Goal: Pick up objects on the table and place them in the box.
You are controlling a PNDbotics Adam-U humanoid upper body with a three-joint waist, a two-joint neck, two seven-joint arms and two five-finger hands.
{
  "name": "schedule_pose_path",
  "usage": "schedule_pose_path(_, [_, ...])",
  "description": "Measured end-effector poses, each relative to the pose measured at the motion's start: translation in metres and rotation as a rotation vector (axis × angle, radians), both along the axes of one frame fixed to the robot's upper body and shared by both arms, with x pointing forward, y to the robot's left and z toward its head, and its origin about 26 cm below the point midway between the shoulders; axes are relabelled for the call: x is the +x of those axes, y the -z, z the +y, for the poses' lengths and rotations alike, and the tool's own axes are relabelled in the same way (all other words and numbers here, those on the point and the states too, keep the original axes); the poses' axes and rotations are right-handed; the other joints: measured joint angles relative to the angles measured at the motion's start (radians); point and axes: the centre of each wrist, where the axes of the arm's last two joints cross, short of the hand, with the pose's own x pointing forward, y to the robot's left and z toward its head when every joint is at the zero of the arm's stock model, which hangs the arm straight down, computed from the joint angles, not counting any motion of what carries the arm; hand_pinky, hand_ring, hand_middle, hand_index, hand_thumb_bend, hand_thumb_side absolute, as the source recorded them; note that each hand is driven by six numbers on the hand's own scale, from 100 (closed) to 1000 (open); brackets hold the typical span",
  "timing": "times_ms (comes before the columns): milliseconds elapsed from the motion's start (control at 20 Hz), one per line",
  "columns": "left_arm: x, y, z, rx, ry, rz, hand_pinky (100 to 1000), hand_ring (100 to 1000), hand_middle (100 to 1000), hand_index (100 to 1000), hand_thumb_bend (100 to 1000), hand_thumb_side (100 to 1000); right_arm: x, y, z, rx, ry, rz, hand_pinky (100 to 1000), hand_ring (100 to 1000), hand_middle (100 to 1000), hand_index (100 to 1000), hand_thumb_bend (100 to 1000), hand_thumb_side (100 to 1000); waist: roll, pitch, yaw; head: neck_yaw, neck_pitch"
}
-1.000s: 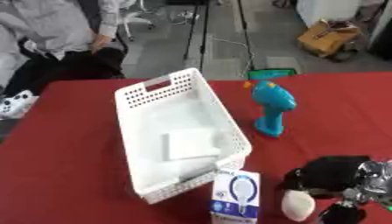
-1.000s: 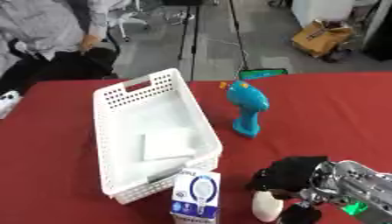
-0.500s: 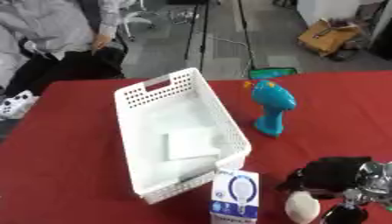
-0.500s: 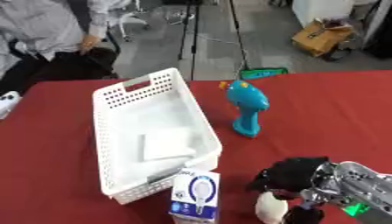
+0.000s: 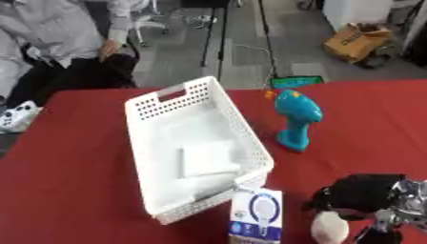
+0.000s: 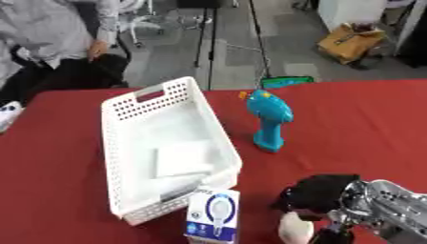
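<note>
Left eye view: right hand [image 5: 360,199] enters from lower-right corner, black palm w/ silver wrist behind it, low over the red table [image 5: 75,171]. Hand has a pale egg-shaped object [image 5: 330,228] at its near side, between fingers and thumb; fingers point down toward it, but whether they are curled on it or apart — can't tell. Object lies near the front edge, just right of the light-bulb carton [image 5: 257,220], which stands upright just beside the near end of the white basket [image 5: 150,157]. Basket holds a flat white square item [image 5: 208,158]. Teal toy drill [image 5: 296,118] stands upright just right of the basket, well apart from the hand. Left hand not seen.

Right eye view: same layout, shifted. Hand [image 6: 321,193] w/ silver forearm running off to the lower right; pale object [image 6: 295,228] at its near side, partly covered. Carton [image 6: 213,215] touching or nearly touching the basket's [image 6: 116,138] near corner — can't tell which.

Vs. 1 s ago: hand is at nearly the same spot by the pale object; object sits slightly lower in the picture. Basket, carton, drill unmoved.
</note>
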Motion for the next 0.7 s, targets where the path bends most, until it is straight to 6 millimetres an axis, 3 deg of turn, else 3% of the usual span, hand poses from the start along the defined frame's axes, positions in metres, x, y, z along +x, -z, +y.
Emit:
schedule_pose_path(300, [0.0000,0.0000,0.0000,0.000,0.000,0.000,677,734,709,781,100,1000,-0.0011,0.0015,-0.0022,0.003,-0.017,-0.008,189,457,761,979,358,505,0.000,0.000,0.000,0.000,-0.002])
schedule_pose_path(700, [0.0000,0.0001,-0.0015,0.001,0.006,0.000,678,734,708,782,100,1000,-0.0018,0.0020,-0.0050,0.038,-0.047,-0.060,163,456,707,890,287,499,0.000,0.000,0.002,0.001,0.000])
